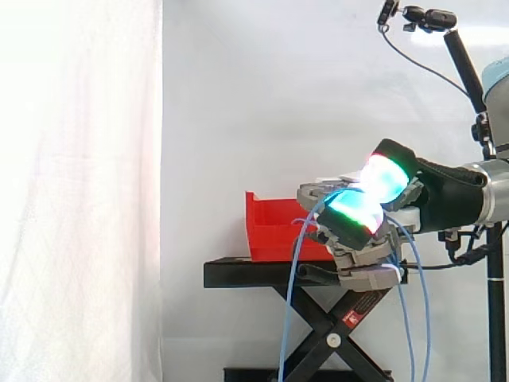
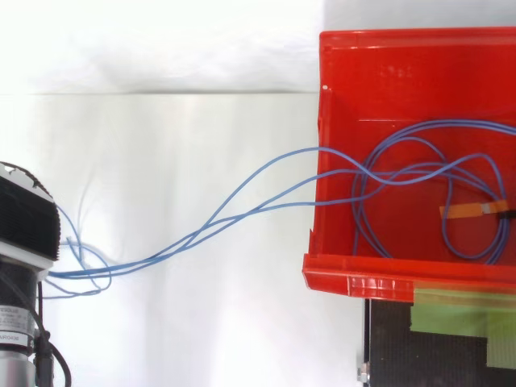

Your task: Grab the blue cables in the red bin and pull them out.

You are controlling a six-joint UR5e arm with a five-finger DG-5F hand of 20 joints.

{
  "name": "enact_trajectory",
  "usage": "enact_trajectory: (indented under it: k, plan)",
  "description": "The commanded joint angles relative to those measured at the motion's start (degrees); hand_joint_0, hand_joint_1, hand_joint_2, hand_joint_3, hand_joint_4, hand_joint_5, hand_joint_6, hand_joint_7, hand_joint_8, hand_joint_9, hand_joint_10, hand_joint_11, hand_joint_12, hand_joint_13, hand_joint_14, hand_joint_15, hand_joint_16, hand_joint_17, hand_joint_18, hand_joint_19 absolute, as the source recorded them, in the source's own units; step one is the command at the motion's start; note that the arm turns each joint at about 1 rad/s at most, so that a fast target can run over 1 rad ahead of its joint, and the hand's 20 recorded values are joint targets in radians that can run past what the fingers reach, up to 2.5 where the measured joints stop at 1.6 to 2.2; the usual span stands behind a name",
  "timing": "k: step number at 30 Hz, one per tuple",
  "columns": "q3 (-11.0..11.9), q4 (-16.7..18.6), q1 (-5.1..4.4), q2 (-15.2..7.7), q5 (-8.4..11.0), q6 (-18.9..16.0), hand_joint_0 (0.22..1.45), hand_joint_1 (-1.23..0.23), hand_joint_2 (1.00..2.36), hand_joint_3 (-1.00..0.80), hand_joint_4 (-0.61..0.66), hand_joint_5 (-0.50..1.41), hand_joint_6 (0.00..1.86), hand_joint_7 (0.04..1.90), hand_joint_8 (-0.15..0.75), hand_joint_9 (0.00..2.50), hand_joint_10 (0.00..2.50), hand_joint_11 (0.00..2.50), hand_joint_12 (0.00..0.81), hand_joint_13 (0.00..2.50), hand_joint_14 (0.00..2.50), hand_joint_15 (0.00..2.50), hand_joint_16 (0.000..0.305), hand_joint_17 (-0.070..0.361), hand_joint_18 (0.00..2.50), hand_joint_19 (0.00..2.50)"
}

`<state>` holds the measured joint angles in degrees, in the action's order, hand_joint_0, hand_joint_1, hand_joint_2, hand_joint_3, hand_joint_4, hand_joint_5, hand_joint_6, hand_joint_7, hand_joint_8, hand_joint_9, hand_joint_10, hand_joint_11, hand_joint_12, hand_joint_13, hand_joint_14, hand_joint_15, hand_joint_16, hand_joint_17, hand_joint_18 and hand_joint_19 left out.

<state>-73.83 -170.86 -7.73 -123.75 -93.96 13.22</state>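
Nearest, at 3 o'clock in the side view: hand, glowing fingertips clenched on blue cables, well off the near end of the red bin. Hanging in slack strands below the fist, toward 6 o'clock. From above, strung from 8 o'clock across open white space, over the bin's 9 o'clock wall, then coiled in loose loops inside, with an orange tag at 3 o'clock. Under the bin, black stand, green tape on its top. Beyond, white curtain, free room at 9 o'clock.
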Motion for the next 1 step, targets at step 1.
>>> enact_trajectory:
  k: [1]
  plan:
    - [0.00, 0.00, 0.00, 0.00, 0.00, 0.00, 1.10, -1.01, 1.01, -0.53, -0.39, 0.39, 1.62, 0.38, 0.176, 0.93, 1.21, 1.51, 0.257, 1.12, 2.09, 1.18, 0.032, 0.073, 1.17, 1.30]
